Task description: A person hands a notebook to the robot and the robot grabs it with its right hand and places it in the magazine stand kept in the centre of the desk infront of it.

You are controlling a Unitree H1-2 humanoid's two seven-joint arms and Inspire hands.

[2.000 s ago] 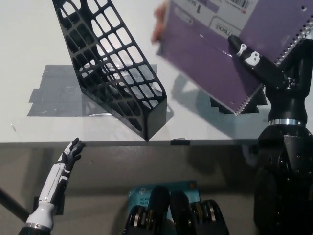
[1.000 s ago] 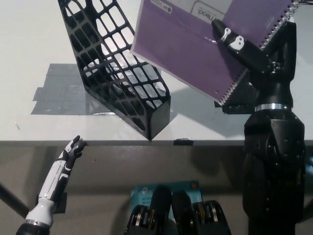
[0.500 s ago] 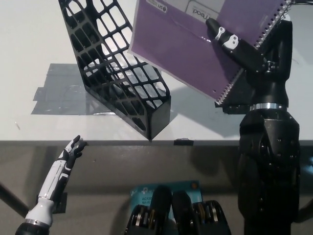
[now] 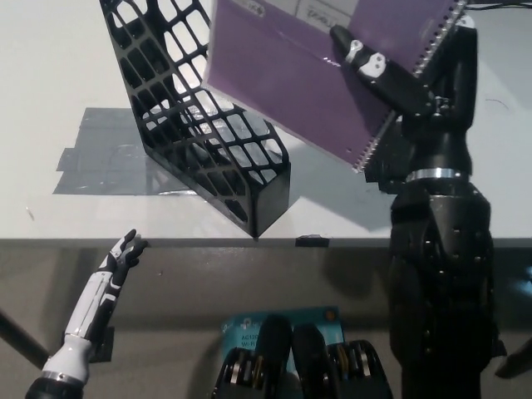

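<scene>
Now I hold the notebook (image 4: 312, 79) in my right hand (image 4: 391, 79), fingers clamped across its cover, tilted in the air just beside the stand (image 4: 199, 125) and overlapping its upper right edge. To do this well, I should, I judge, square the notebook's lower edge with the stand's open top, then slide it down along the slanted wall without nudging the stand across the bench (image 4: 50, 58). It is purple, spiral-bound along one edge, with a white label strip on top. My left hand (image 4: 125, 252) rests below the stand, fingers loosely apart, empty.
</scene>
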